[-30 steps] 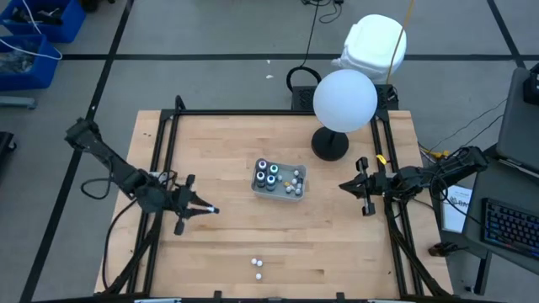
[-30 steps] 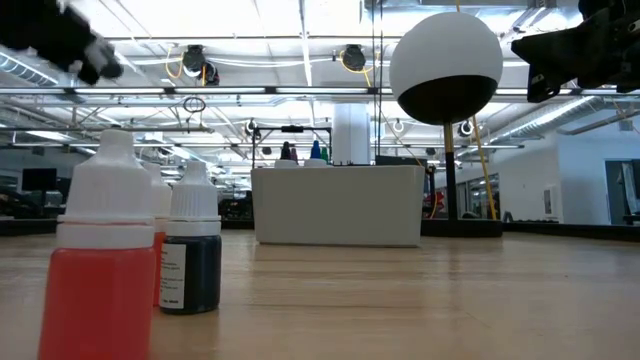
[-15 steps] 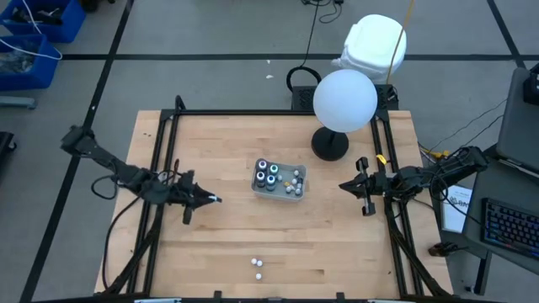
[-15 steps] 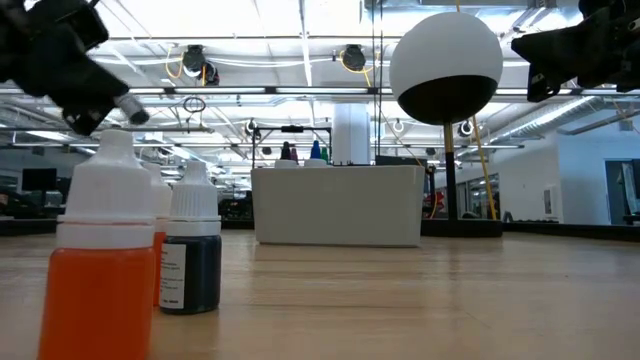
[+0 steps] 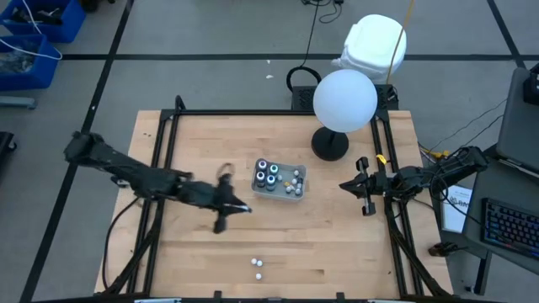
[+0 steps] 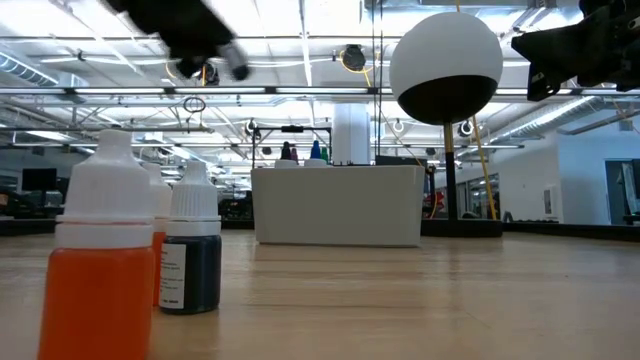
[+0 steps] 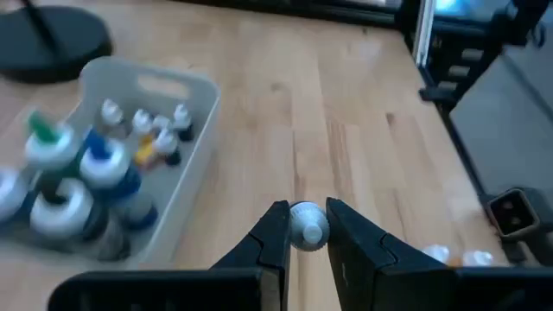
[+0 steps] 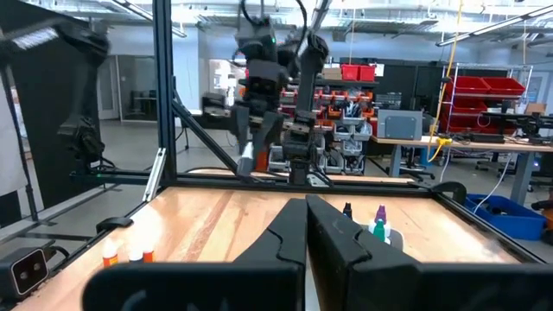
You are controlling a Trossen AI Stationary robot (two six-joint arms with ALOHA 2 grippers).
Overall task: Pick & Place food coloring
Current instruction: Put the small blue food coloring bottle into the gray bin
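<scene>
A small white-capped bottle [image 7: 307,226] sits pinched between the fingers of the left gripper [image 7: 304,231], held above the bare wood just short of the grey tray [image 5: 296,191]. In that tray stand dark round bottles [image 5: 268,175] with white-ringed tops of differing colours, with tiny dropper bottles [image 7: 143,130] beside them, some orange as far as the blur allows. Three more small bottles [image 5: 258,268] stand near the table's [image 5: 337,244] front edge, two orange, one dark. The right gripper [image 5: 343,186] waits closed and empty at the right side
</scene>
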